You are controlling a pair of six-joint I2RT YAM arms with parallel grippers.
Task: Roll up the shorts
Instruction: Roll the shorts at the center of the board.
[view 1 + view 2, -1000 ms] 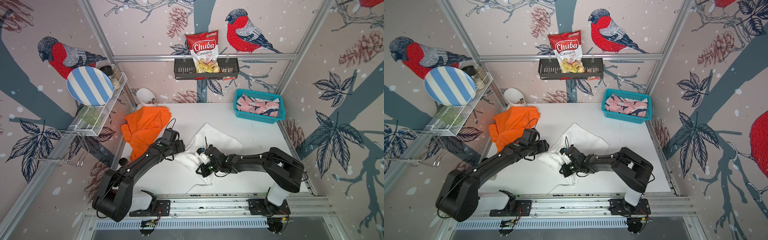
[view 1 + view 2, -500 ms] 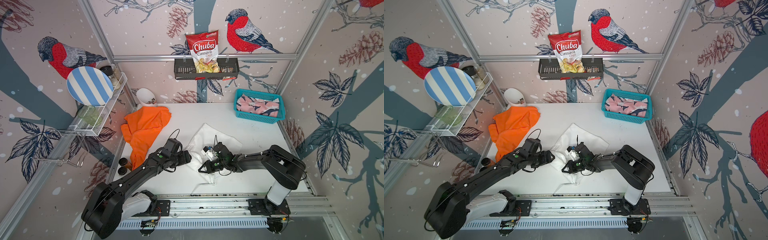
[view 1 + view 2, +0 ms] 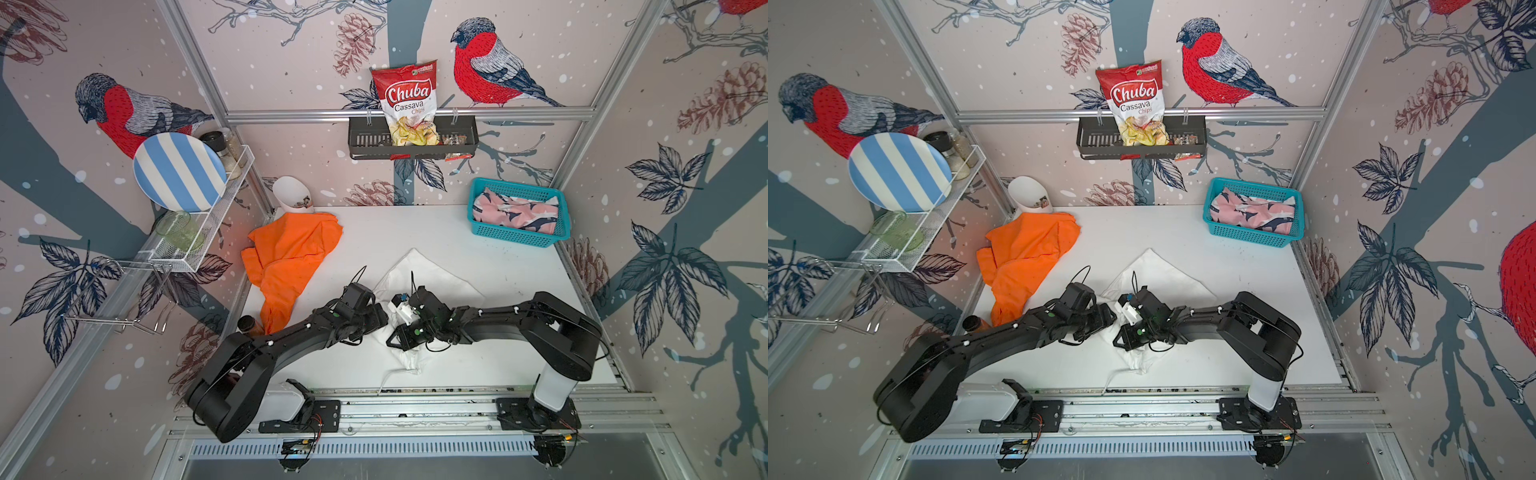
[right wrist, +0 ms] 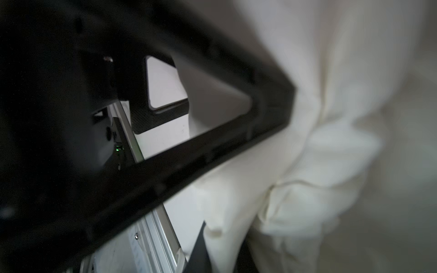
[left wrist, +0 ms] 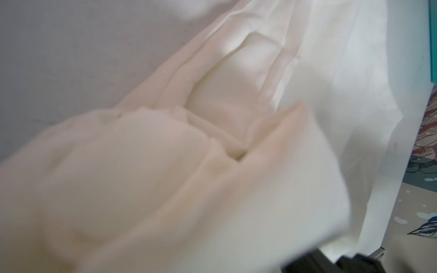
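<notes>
A: Where is the right gripper (image 3: 394, 340) found?
B: It is seen low over the table (image 3: 490, 365). Its black fingers (image 4: 212, 151) are laid right against the white shorts (image 3: 432, 277). A bunched-up part of the cloth is pressed next to the fingertips.
A: Is the cloth held?
B: That cannot be told. In the right wrist view the fingers are very close and blurred. A small gap may be there, but a grip is not shown.
A: And the left gripper (image 3: 379, 319)?
B: It is pointed at the right gripper, with its tip at the left edge of the same white shorts. In the left wrist view only folded white cloth is shown, and the fingers are almost all hidden. How wide it is open cannot be told, and nothing is clearly held.
A: How are the white shorts laid?
B: They are spread on the table, between the two grippers and behind them. One corner is pointed to the back wall. The front part is crumpled under the right gripper, and a white string (image 3: 388, 374) is trailed toward the front rail.
A: Where are the other shorts?
B: The orange shorts (image 3: 291, 253) are heaped at the left side of the table, well apart from both grippers. The pink shorts (image 3: 515, 212) are tucked inside the teal basket (image 3: 515, 240) in the back right corner.
</notes>
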